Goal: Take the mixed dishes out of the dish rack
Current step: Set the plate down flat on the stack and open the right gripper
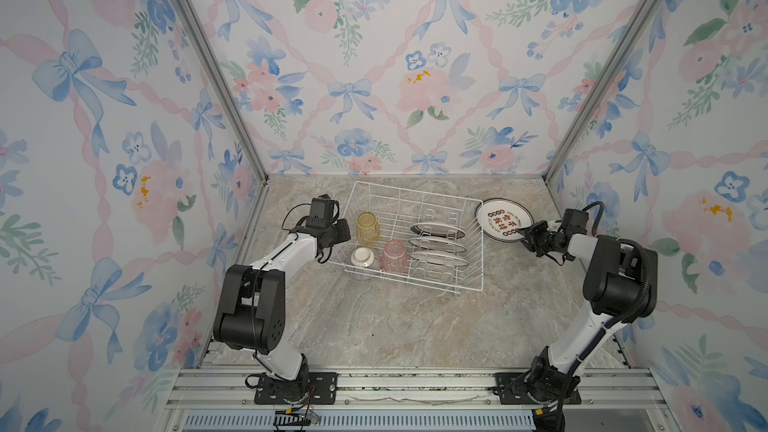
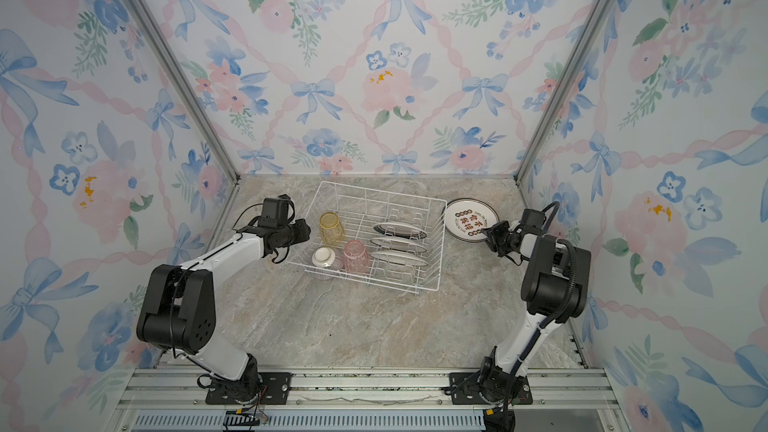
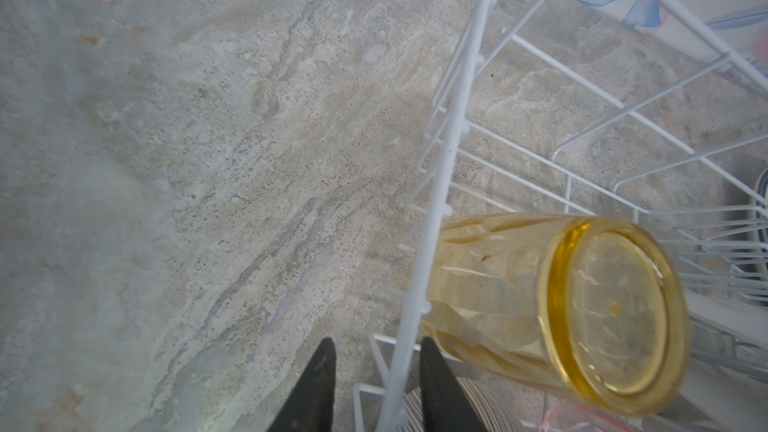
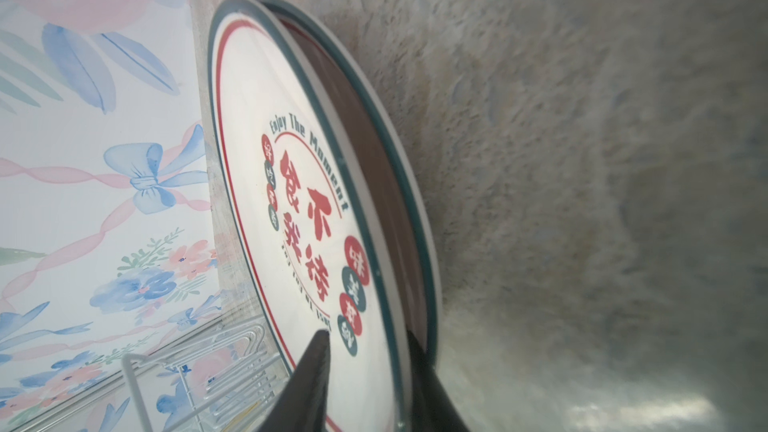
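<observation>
**Two plates out, top one sitting loose**

Two plates (image 1: 504, 219) lay stacked on the surface (image 1: 395, 326) just beside the rack (image 1: 399, 218). Three plates (image 1: 438, 245), a yellow tumbler (image 1: 367, 228), a pink tumbler (image 1: 392, 256) and a bowl (image 1: 361, 259) waited inside it.

The right claw (image 4: 368, 334) stood narrowly open astride the top plate (image 4: 299, 184) at its rim. One finger was over its face and the other sat between it and the lower plate (image 4: 374, 160). The top plate sat off-centre on the lower one and seemed tilted. If the claw drew back carelessly, the under finger could snag that rim and drag or tip the plate off the stack.

The left claw (image 3: 376, 342), also narrowly open and holding nothing, straddled the rack's rim wire beside the yellow tumbler. A sideways move there could hook the wire, jolt the rack and topple the upturned tumblers.
</observation>
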Controlling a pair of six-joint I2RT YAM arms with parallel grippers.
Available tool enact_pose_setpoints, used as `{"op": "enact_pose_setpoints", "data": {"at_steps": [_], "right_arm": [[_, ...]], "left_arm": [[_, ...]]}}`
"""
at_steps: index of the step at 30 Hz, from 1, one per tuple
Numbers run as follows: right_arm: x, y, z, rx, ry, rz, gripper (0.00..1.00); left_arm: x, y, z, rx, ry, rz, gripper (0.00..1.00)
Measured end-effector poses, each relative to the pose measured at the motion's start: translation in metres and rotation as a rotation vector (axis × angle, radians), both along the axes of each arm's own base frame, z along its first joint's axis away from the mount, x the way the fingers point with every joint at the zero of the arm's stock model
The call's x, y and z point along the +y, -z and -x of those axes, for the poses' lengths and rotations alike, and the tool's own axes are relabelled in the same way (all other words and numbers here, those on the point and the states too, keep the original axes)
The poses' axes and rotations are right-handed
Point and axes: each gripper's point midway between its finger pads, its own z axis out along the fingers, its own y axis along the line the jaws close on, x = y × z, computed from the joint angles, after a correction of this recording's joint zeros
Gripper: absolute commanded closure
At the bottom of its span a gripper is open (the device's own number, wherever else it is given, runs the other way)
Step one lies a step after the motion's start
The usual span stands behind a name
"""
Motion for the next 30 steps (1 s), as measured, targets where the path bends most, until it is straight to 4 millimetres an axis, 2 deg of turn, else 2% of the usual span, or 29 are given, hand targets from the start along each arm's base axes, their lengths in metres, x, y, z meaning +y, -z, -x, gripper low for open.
{"op": "enact_pose_setpoints", "data": {"at_steps": [4, 13, 23, 30], "right_arm": [[0.000, -0.001, 0.000, 0.002, -0.009, 0.006, 0.61], [-0.002, -0.007, 0.008, 0.043, -0.031, 0.046, 0.56], [-0.008, -0.039, 0.016, 0.049, -0.065, 0.138, 0.53], [-0.007, -0.047, 0.021, 0.048, -0.076, 0.156, 0.52]], "left_arm": [[0.000, 0.000, 0.000, 0.000, 0.000, 0.000, 0.65], [0.000, 0.000, 0.000, 0.000, 0.000, 0.000, 0.65], [0.000, 0.000, 0.000, 0.000, 0.000, 0.000, 0.65], [0.000, 0.000, 0.000, 0.000, 0.001, 0.000, 0.65]]}}
